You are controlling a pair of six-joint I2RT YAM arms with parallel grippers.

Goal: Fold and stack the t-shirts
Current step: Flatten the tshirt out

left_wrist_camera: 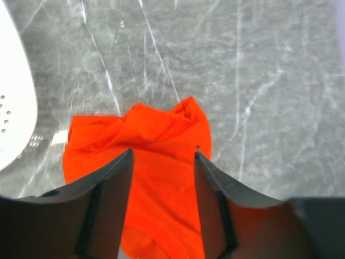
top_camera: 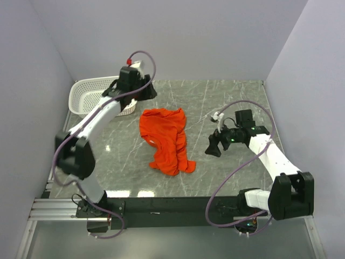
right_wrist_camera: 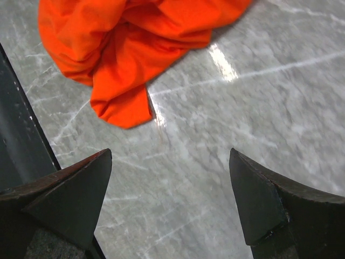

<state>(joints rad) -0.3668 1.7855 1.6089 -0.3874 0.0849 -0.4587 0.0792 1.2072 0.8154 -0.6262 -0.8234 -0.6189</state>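
Note:
One bright orange-red t-shirt [top_camera: 166, 139] lies crumpled in a heap on the grey marble table, near its middle. It also shows in the left wrist view [left_wrist_camera: 156, 162] and at the top of the right wrist view [right_wrist_camera: 129, 43]. My left gripper [top_camera: 146, 90] is open and empty, raised above the table behind the shirt's far edge; in its wrist view [left_wrist_camera: 163, 154] the shirt lies below between the fingers. My right gripper [top_camera: 213, 147] is open and empty, to the right of the shirt and apart from it; its wrist view [right_wrist_camera: 170, 156] shows bare table between the fingers.
A white perforated plastic basket [top_camera: 86, 93] stands at the back left, next to the left arm; its rim shows in the left wrist view [left_wrist_camera: 13, 108]. Purple walls close in the table on three sides. A black rail [top_camera: 161, 208] runs along the near edge.

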